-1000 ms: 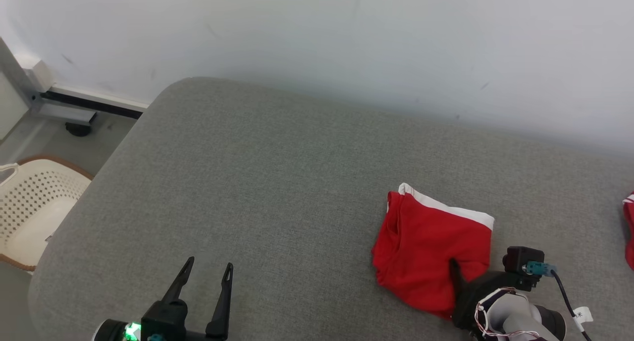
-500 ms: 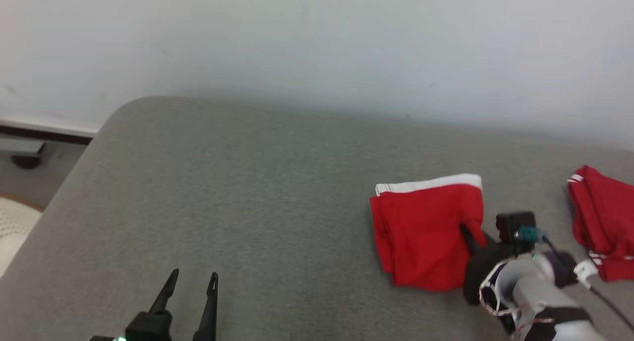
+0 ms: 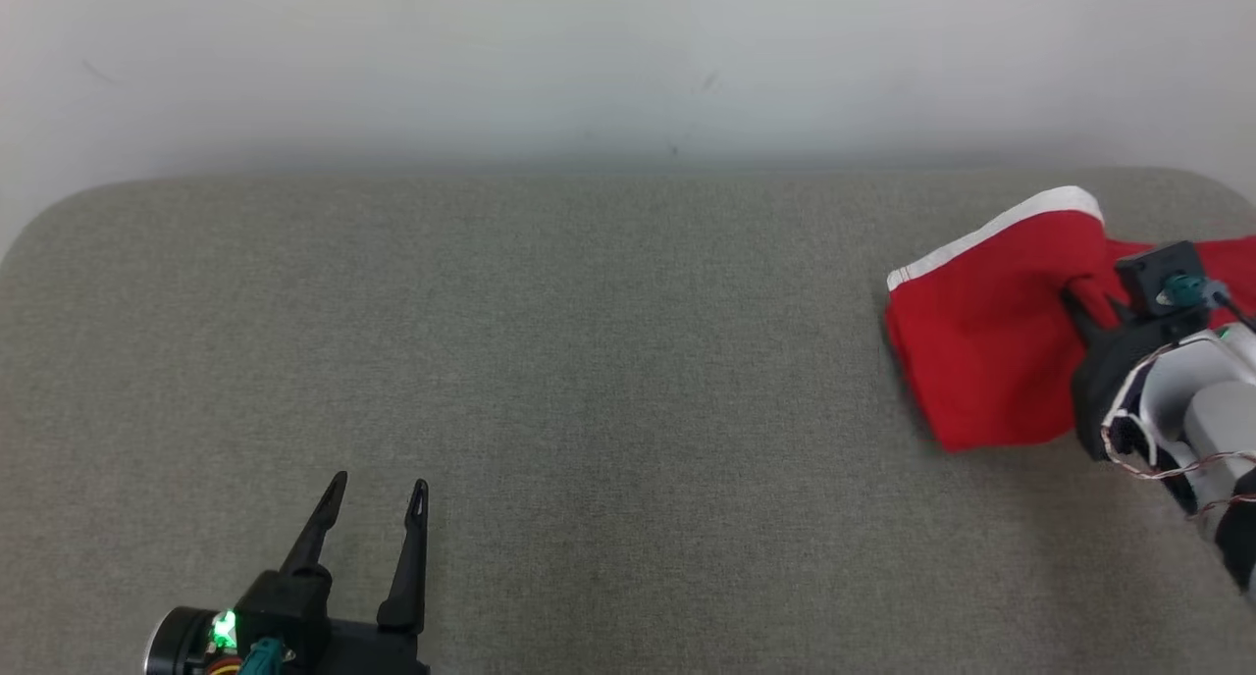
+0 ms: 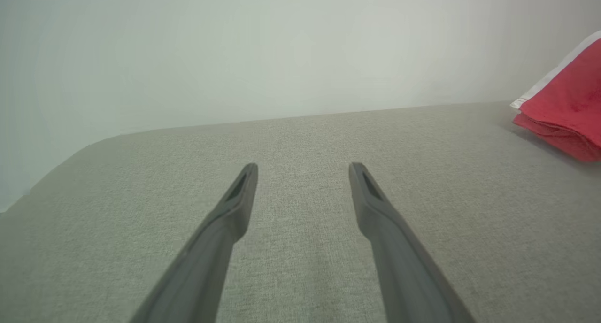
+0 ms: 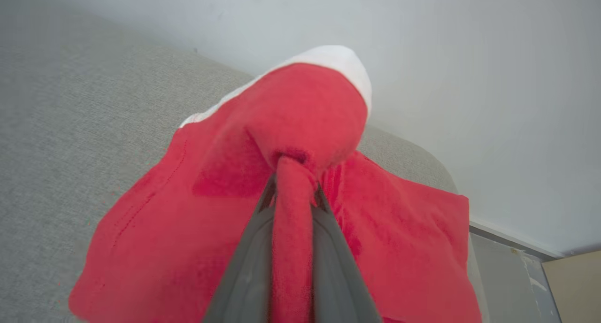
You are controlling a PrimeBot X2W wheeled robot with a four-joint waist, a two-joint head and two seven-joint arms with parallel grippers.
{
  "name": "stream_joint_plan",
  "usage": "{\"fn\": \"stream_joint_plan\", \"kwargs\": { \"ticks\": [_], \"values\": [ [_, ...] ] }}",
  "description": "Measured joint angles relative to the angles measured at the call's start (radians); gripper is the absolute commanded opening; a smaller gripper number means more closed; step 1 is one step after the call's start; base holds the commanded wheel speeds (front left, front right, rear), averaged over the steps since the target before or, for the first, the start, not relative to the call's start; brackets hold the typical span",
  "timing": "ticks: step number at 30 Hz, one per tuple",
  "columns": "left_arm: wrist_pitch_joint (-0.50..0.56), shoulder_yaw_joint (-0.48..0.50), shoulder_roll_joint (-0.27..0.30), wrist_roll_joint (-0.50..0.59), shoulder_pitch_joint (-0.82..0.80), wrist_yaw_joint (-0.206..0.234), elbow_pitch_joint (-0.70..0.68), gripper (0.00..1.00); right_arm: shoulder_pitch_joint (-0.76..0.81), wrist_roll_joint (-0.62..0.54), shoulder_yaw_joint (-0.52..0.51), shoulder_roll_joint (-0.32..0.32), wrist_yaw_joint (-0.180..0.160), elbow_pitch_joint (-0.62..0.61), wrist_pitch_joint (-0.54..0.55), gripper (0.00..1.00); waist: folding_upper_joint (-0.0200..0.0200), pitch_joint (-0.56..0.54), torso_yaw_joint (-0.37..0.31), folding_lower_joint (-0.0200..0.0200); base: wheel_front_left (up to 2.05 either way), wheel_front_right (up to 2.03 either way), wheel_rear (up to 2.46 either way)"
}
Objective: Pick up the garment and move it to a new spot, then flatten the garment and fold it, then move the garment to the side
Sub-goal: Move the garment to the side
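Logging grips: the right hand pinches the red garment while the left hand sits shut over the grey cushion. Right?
Not quite. The left hand is open, fingers spread over the grey cushion, as the left wrist view shows. The right hand does pinch the red garment.

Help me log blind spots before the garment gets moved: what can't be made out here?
- Fingertips of the right gripper: buried in the garment's pinched fold, head and right wrist views.
- Garment's right part: left wrist view, cut by the right edge.
- Red cloth behind the right wrist: head view, cut by the edge; same garment or another, unclear.
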Motion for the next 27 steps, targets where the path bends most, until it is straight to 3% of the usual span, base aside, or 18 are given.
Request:
{"fn": "stream_joint_plan", "kwargs": {
  "ticks": [6,14,21,22,23,24,25,27],
  "values": [
    [0.004,-0.008,0.015,0.018,-0.039,-0.009,-0.008,1.0,-0.066,0.058,0.049,-0.102,0.0,0.036,0.021,0.0,0.0,0.063,-0.016,0.0,0.0,0.0,0.0],
    [0.019,-0.01,0.035,0.026,-0.075,-0.008,-0.043,1.0,-0.173,0.099,0.04,-0.207,0.0,0.126,-0.001,0.0,0.0,0.144,-0.003,0.0001,0.0,0.0,0.0],
    [0.027,-0.006,0.052,0.027,-0.089,-0.006,-0.067,1.0,-0.211,0.109,0.03,-0.215,0.0,0.208,-0.016,0.0,0.0,0.209,0.012,0.0001,0.0,0.0,0.0],
    [0.027,-0.006,0.053,0.027,-0.095,-0.006,-0.07,1.0,-0.212,0.109,0.029,-0.214,0.0,0.219,-0.022,0.18,0.0,0.216,0.014,0.0001,0.0,0.0,0.0],
    [0.027,-0.005,0.053,0.027,-0.098,-0.005,-0.072,1.0,-0.212,0.107,0.028,-0.212,0.0,0.227,-0.024,0.43,0.0001,0.223,0.016,0.0001,0.0,0.0,0.0],
    [0.03,-0.006,0.053,0.027,-0.098,-0.003,-0.072,1.0,-0.212,0.107,0.022,-0.209,0.0,0.236,-0.025,0.43,0.0001,0.229,0.018,0.0001,0.0,0.0,0.0],
    [0.03,-0.005,0.053,0.026,-0.098,-0.003,-0.071,1.0,-0.212,0.107,0.018,-0.205,0.0,0.245,-0.025,1.0,0.0001,0.232,0.021,0.0001,0.0,0.0,0.0],
    [0.03,-0.005,0.053,0.025,-0.098,0.001,-0.062,1.0,-0.212,0.099,0.009,-0.197,0.0,0.254,-0.045,1.0,0.0001,0.23,0.023,0.0001,0.0,0.0,0.0]
  ]
}}
